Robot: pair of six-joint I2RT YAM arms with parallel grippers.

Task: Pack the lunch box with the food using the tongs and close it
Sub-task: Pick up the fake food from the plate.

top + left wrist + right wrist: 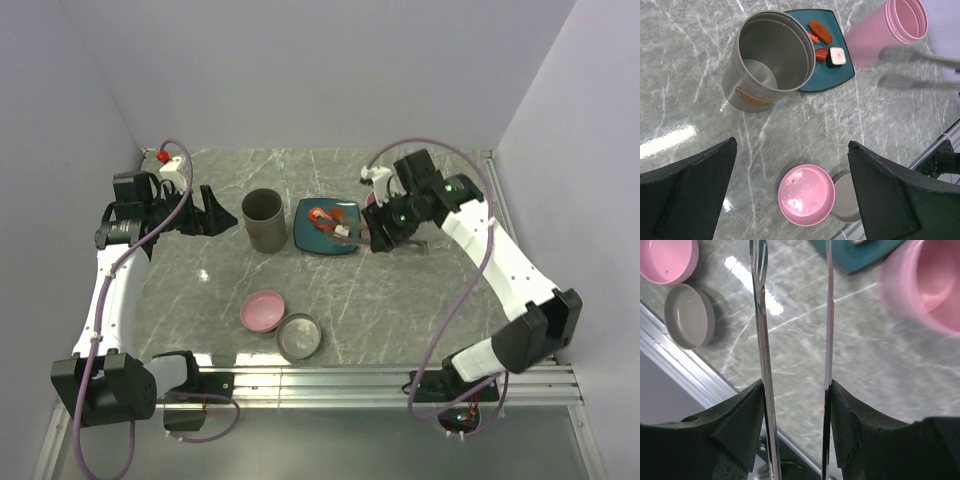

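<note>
The grey metal lunch box point(262, 220) point(771, 57) stands upright, open and empty, left of the teal plate point(345, 245) point(837, 75). Red and orange food point(322, 217) point(820, 31) lies on the plate beside a white and black piece point(837, 56). My right gripper point(372, 228) point(796, 390) holds the silver tongs point(343, 232) point(760, 315) point(920, 70), whose arms stay apart and reach over the plate's right side. My left gripper point(208, 213) point(792, 145) hangs open and empty left of the lunch box.
A pink open container point(885, 32) point(930, 285) stands right of the plate, hidden under my right arm in the top view. A pink lid point(263, 310) point(806, 195) and a grey lid point(299, 336) point(689, 315) lie near the table's metal front rail point(380, 380).
</note>
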